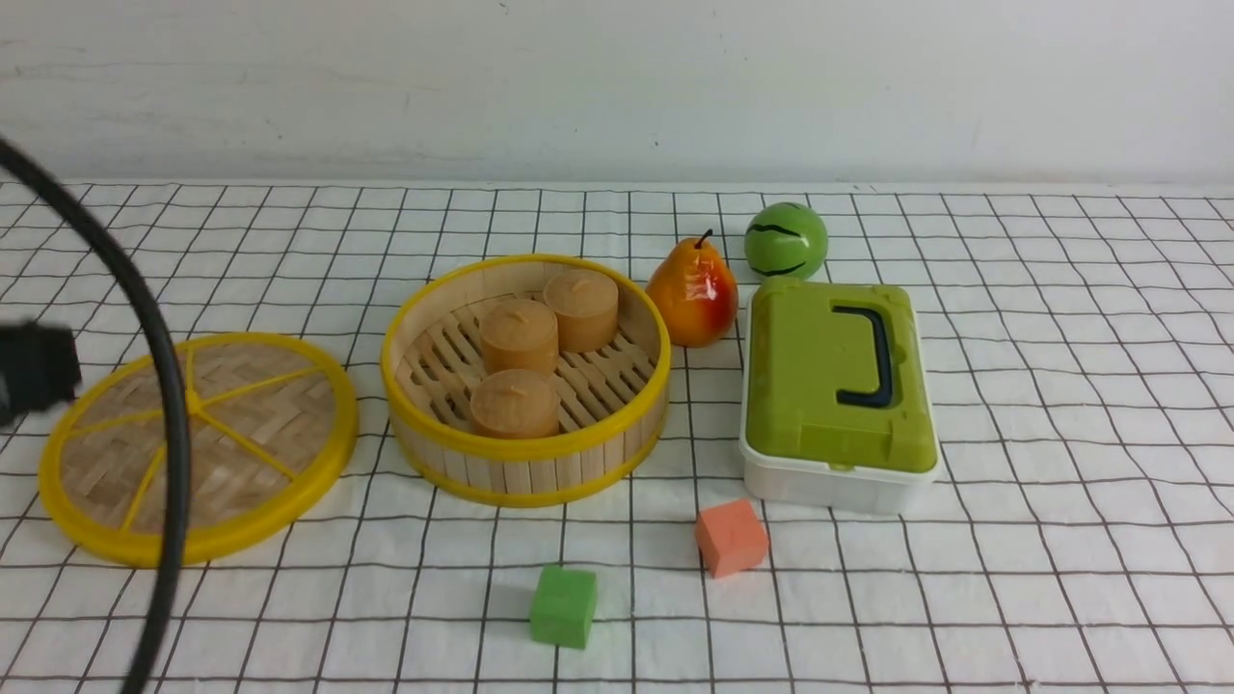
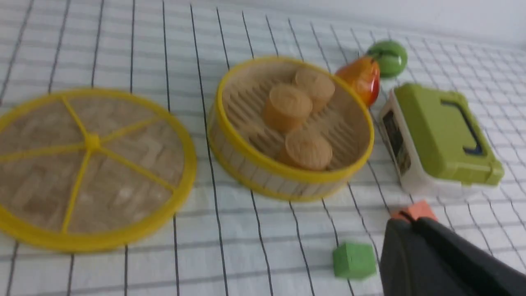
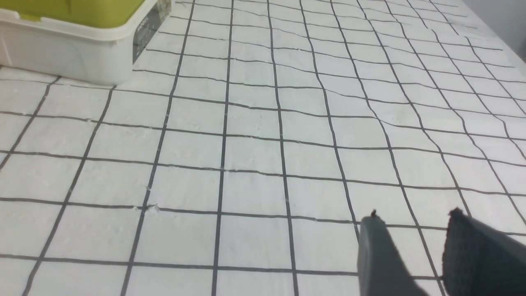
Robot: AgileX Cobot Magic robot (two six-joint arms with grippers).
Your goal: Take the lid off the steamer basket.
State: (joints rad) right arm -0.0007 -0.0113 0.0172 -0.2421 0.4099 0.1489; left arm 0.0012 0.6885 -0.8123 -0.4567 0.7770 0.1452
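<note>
**Near to far.** The left tool [image 2: 409, 222] has its jaws pressed together on nothing and is clear of the lid. The right tool [image 3: 415, 218], jaws parted and empty, hovers over the white, black-gridded cloth of the tabletop [image 1: 1060, 434].

A small green foam cube [image 1: 563, 605] and an orange foam cube [image 1: 732, 537] lie nearest.

Behind them, the flat round woven-bamboo lid with yellow rim and spokes [image 1: 260, 424] lies on the cloth. It is just left of the round bamboo-slat steamer basket with yellow rims [image 1: 525, 451] and does not touch it. Three tan cylindrical cakes [image 1: 519, 333] stand uncovered inside.

Removal appears complete. What remains is a clean withdrawal: raise the left arm so its black cable [image 1: 176, 434], which crosses the lid in the front view, cannot drag it.

Beyond these are a white box with a green top [image 1: 839, 386], a red-yellow pear [image 1: 692, 294] and a green striped ball [image 1: 786, 241].
</note>
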